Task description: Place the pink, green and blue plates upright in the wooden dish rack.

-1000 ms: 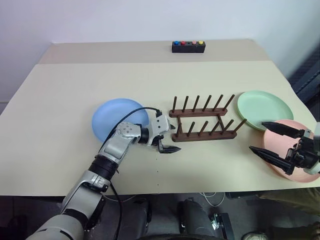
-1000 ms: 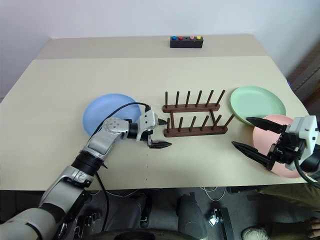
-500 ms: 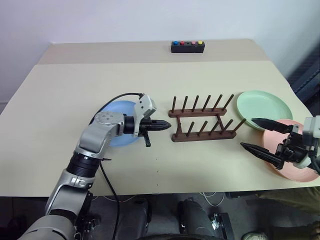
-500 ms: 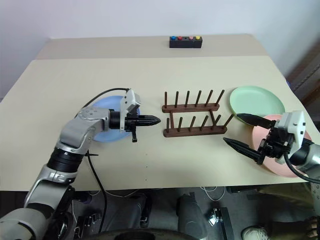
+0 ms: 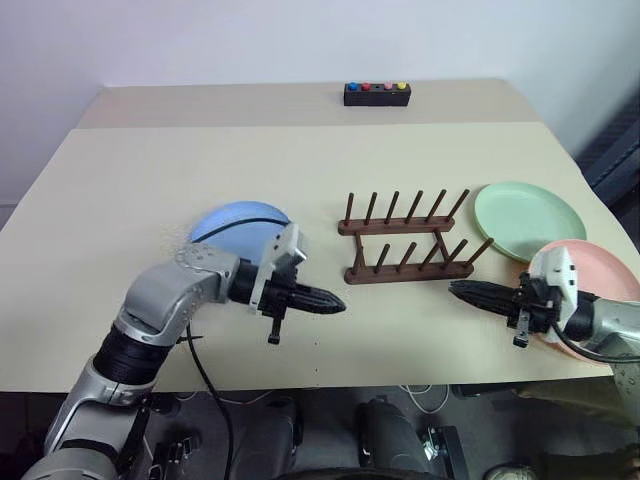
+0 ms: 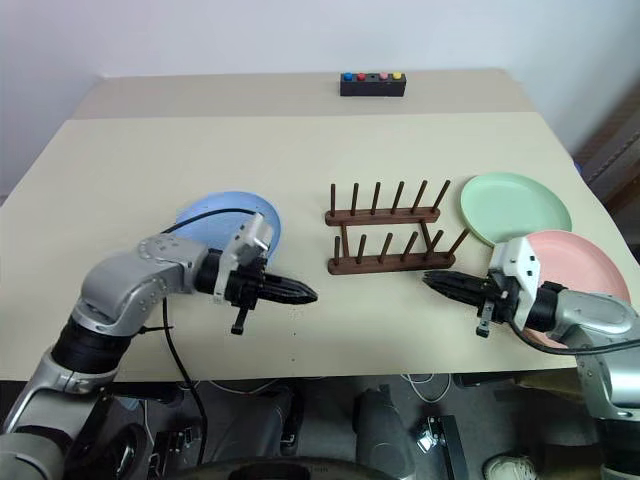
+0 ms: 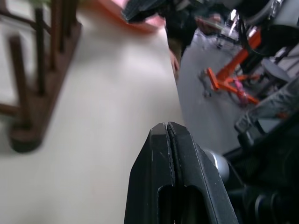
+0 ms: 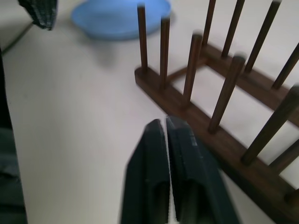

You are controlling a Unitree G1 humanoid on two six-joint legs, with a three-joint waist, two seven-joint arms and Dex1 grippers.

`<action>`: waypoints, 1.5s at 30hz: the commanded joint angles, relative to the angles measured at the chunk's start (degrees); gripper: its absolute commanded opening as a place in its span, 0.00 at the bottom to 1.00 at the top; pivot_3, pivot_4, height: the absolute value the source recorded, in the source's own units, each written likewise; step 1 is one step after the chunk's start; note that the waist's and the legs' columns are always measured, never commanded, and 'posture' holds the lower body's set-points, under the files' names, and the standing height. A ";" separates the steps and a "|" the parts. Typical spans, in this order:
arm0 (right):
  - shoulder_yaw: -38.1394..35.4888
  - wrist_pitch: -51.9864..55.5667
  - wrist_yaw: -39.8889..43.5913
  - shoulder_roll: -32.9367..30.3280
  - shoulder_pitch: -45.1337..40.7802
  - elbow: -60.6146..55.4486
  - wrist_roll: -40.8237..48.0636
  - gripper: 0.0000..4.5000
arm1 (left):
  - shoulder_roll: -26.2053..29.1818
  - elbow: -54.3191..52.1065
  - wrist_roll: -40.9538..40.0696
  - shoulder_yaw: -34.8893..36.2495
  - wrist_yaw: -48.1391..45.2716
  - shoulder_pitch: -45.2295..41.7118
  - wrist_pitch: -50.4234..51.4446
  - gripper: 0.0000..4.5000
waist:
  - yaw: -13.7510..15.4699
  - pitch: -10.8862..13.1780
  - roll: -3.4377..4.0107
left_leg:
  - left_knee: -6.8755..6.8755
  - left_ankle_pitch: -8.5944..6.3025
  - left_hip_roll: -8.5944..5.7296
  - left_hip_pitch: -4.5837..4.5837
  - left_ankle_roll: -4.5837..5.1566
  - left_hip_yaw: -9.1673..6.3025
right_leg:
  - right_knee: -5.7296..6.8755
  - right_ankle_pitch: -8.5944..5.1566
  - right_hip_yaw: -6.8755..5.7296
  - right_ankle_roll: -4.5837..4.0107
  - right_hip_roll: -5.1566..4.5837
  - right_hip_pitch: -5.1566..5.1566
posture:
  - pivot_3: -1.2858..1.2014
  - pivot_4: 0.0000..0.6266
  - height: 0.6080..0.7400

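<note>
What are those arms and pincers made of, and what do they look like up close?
Each arm is a chain of rounded silver-grey metal segments with black joint rings. A thin black cable loops loosely along the left arm. Near each wrist sits a small white block. The left gripper and right gripper each have two long, tapering black fingers with ribbed surfaces.

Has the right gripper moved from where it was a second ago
Yes. The right gripper has swung left off the pink plate, toward the wooden dish rack, its fingers now shut.
</note>
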 commanded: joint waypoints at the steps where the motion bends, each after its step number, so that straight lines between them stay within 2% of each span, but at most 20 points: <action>1: 4.75 -8.79 -1.56 -1.02 -2.00 4.30 -9.74 0.01 | -1.15 4.41 7.27 -5.04 1.06 -0.70 -9.02 0.00 | 0.05 -0.01 0.02 | 0.00 0.00 -0.01 0.05 0.00 0.01 | -0.01 0.00 -0.01 0.00 0.00 0.06 | 0.52 0.24 1.00; 8: 9.14 -15.49 -2.41 -0.57 -6.22 11.53 -15.31 0.01 | -7.28 10.54 11.17 -7.24 4.48 -2.12 -13.42 0.00 | -0.03 -0.01 0.02 | 0.00 0.00 -0.01 0.04 0.00 0.02 | -0.08 0.00 -0.01 0.00 0.01 0.07 | 0.52 0.24 1.00; 16: 12.06 -24.31 -5.84 0.67 -15.61 22.58 -21.54 0.01 | -14.46 16.91 18.06 -9.38 10.56 -3.36 -19.58 0.00 | -0.01 -0.02 0.02 | 0.00 0.02 -0.02 0.05 -0.03 0.05 | -0.07 0.00 -0.01 0.00 0.02 0.06 | 0.52 0.24 1.00; 22: 15.32 -30.21 -9.43 2.60 -21.57 29.39 -26.13 0.01 | -18.32 28.68 26.17 -8.20 19.94 -6.97 -29.54 0.00 | -0.07 -0.02 0.02 | -0.01 0.05 -0.02 0.07 -0.09 0.08 | -0.05 0.00 -0.03 0.01 0.05 0.05 | 0.52 0.24 1.00; 30: 19.62 -38.59 -16.53 5.75 -30.52 40.93 -33.45 0.01 | -20.83 44.58 29.43 -3.73 26.49 -15.44 -39.56 0.00 | -0.12 -0.01 0.02 | 0.00 0.16 -0.04 0.06 -0.28 0.11 | -0.01 0.01 -0.03 0.02 0.10 0.01 | 0.52 0.24 1.00; 45: 26.53 -50.66 -31.22 9.42 -47.48 64.69 -45.35 0.01 | -22.83 59.48 31.84 -0.19 28.96 -22.55 -48.28 0.00 | -0.75 -0.01 0.02 | -0.03 0.19 -0.05 0.05 -0.32 0.12 | 0.03 0.01 -0.03 0.02 0.13 -0.06 | 0.52 0.24 1.00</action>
